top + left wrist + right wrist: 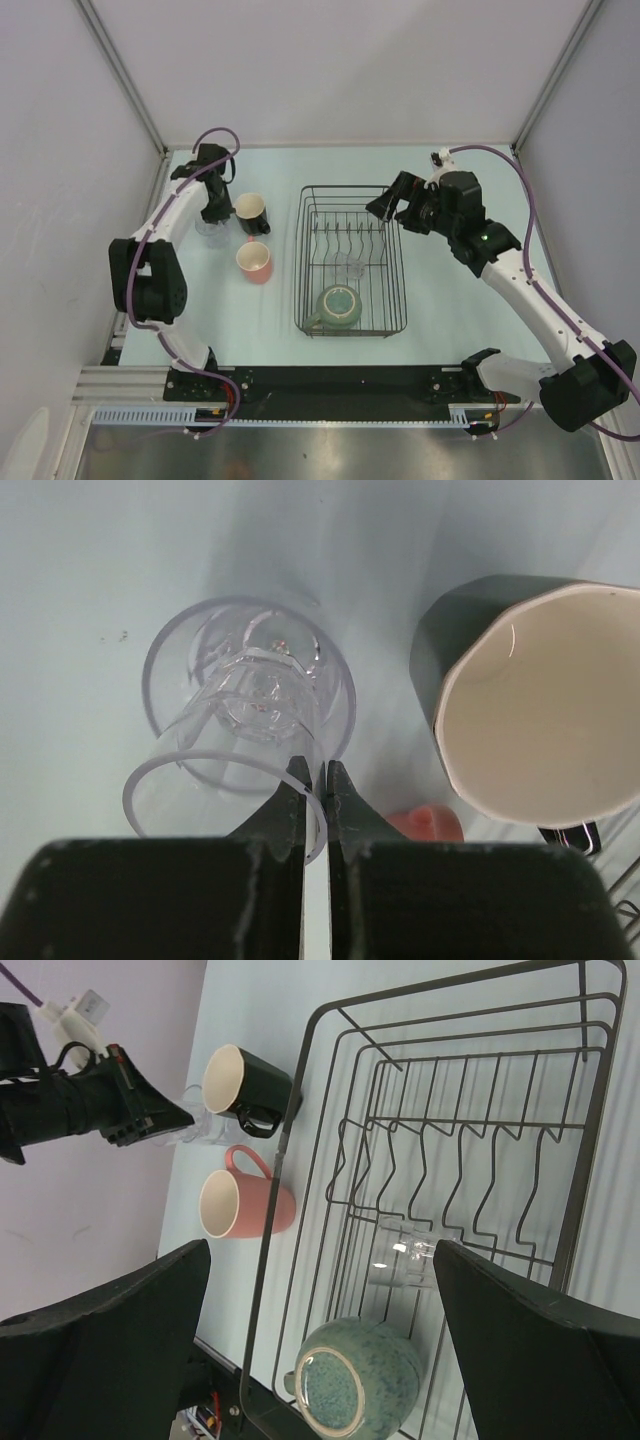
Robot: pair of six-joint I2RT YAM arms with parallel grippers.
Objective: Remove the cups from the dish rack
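Item: dish rack (pixel 380 292), black wire, mid-table. I count two cups inside it: a sage-green mug (pixel 340 305) at the near end and a clear tumbler (pixel 352 268) among the plate wires, on its side I think. Left of the rack, on the table, mouths up: salmon-pink cup (pixel 255 262), dark pale-rimmed cup (pixel 252 212). Beside them is a second tumbler (pixel 250 710), its rim pinched by my left gripper (pixel 315 785). The right gripper (pixel 385 206) is spread wide over the rack's far right corner, holding nothing.

mug (pixel 340 305) and glass (pixel 353 267) in dish rack (pixel 301 250), tumbler (pixel 211 232) and two cups (pixel 254 262) left of it
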